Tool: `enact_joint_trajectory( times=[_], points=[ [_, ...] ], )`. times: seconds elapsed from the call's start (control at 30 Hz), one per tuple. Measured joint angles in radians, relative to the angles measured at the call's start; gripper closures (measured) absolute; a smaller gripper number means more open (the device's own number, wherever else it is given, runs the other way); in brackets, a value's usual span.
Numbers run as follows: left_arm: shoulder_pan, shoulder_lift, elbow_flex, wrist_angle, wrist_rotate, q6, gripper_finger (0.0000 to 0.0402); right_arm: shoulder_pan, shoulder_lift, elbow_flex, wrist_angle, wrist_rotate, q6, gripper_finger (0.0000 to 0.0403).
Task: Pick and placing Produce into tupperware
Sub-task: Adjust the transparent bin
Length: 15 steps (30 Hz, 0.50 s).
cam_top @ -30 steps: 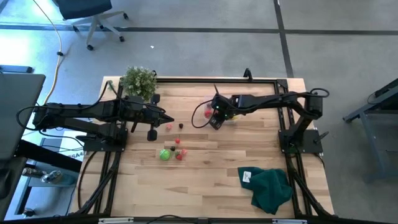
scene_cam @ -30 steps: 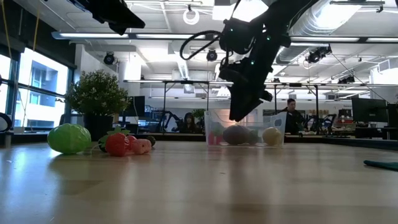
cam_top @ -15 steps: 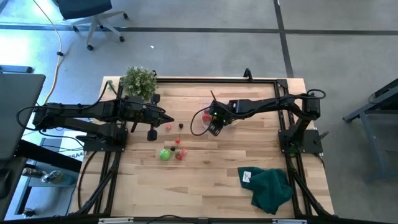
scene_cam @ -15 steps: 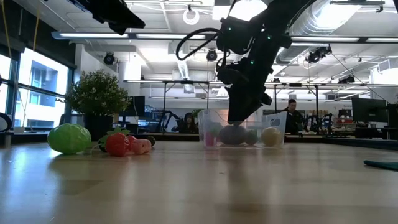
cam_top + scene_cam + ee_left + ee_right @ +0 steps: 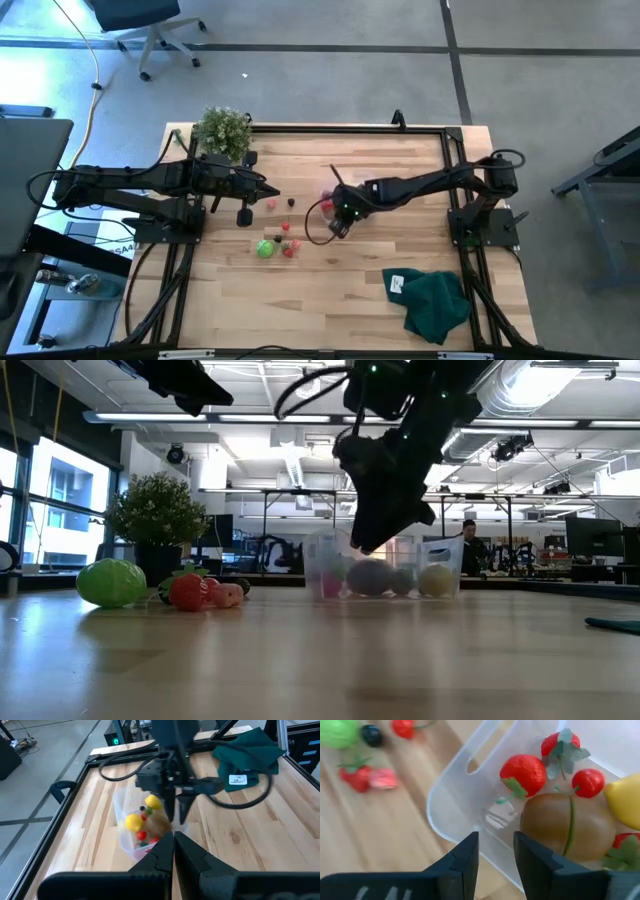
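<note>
Left gripper (image 5: 270,189) hovers above the left table edge near the potted plant (image 5: 222,128), fingers pressed together, holding nothing. Loose produce (image 5: 277,243) lies just beyond it: green piece, red pieces, two dark. Mid-table, right gripper (image 5: 335,226) is part open at the tupperware (image 5: 470,790) wall. Tub holds strawberries, a brown kiwi (image 5: 567,827), yellow lemons. Green cloth (image 5: 432,303) lies near the front right corner.

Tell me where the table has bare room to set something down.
Bare wood runs along the near edge, between the produce and the cloth. Another free patch lies at the far edge, between the plant and the right arm. The middle is crowded: the right gripper is part open at the tub rim.
</note>
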Motion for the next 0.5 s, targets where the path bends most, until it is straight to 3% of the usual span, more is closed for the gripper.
enact_joint_trajectory(
  times=[0.5],
  points=[
    [0.0,0.0,0.0,0.0,0.0,0.0,0.0396,0.073,0.0,-0.001,0.085,0.008,0.046,0.0291]
  ],
)
